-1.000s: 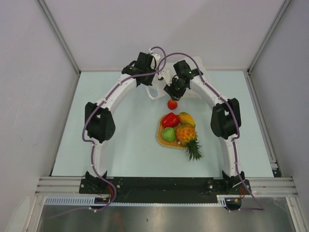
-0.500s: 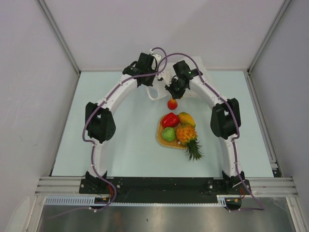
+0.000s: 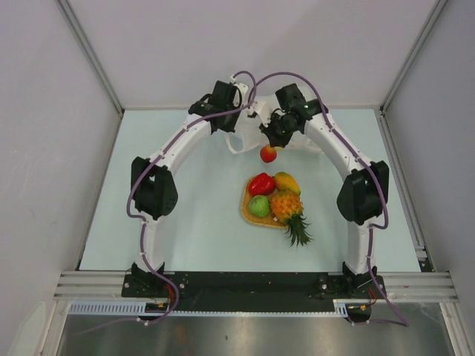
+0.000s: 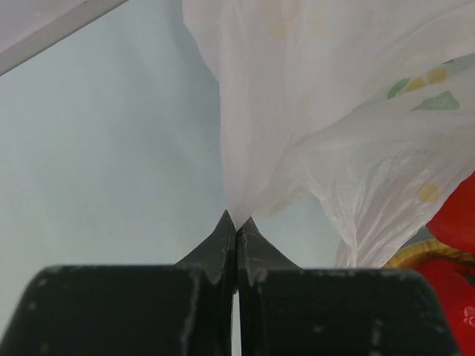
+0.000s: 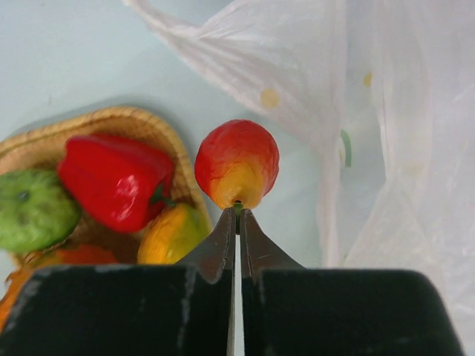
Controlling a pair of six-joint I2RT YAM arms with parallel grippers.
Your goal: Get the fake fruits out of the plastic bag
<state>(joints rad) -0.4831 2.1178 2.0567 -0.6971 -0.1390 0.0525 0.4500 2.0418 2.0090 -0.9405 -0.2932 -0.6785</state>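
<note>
My right gripper (image 5: 237,213) is shut on the green stem of a red-yellow fruit (image 5: 237,163) and holds it in the air, seen from above (image 3: 268,153) between the plastic bag (image 3: 245,133) and the tray. My left gripper (image 4: 236,222) is shut on a fold of the white translucent bag (image 4: 312,111) and holds it up. On the orange woven tray (image 3: 247,210) lie a red pepper-like fruit (image 3: 260,183), a mango (image 3: 287,181), a green apple (image 3: 258,206) and a pineapple (image 3: 288,209). The bag also hangs to the right in the right wrist view (image 5: 386,133).
The pale blue table (image 3: 185,215) is walled in by white panels at the back and sides. A metal rail (image 3: 252,285) runs along the near edge by the arm bases.
My right gripper has lifted the red-yellow fruit a little and moved it back toward the bag's side, with the arm's elbow swinging right. The left gripper has held still.
</note>
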